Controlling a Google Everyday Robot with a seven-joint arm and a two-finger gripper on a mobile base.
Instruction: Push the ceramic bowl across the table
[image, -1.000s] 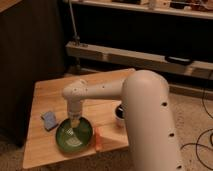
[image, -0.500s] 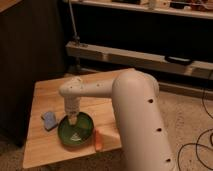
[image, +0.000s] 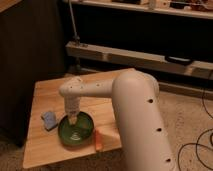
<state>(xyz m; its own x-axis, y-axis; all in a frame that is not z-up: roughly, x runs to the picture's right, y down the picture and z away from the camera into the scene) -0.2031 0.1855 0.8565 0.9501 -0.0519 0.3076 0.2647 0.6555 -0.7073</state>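
Green bowl near front of table. Gripper reaches down inside its back edge; open or closed, can't tell. Blue pad just left, orange stick just right.

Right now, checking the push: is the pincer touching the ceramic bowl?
Cannot tell. Camera view: pincer down inside the ceramic bowl, no plain contact or gap.

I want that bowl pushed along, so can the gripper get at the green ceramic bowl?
Probably yes. The gripper points down into the green ceramic bowl on the wooden table, nothing between them. The small blue object and the orange object lie beside the bowl, not over it.
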